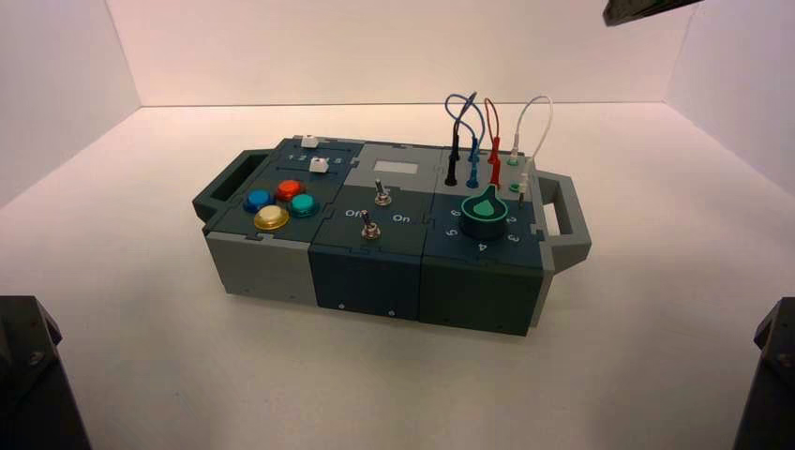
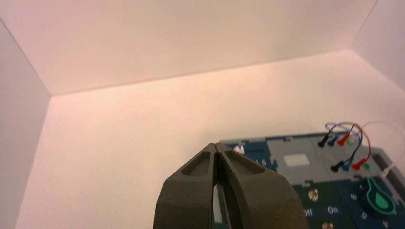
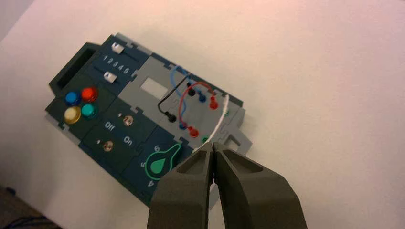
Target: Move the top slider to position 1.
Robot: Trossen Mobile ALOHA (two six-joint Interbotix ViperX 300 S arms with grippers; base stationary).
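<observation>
The top slider (image 1: 309,142) is a small white knob in the track along the far rim of the box's dark teal panel. The right wrist view shows it (image 3: 117,47) near the low end of the printed row 1 to 5, past the numeral 1 (image 3: 106,58). The twin white knob (image 3: 110,77) sits nearer the red button. My right gripper (image 3: 212,144) is shut and empty, high above the box's dial end. My left gripper (image 2: 217,145) is shut and empty, held away from the box's slider end. The slider also shows in the left wrist view (image 2: 240,149).
The box (image 1: 272,267) stands mid-table, turned a little. It bears four coloured buttons (image 1: 279,203), two toggle switches (image 1: 371,228), a green dial (image 1: 485,208), plugged wires (image 1: 473,141) and handles at both ends. Dark arm bases (image 1: 28,375) flank the front corners.
</observation>
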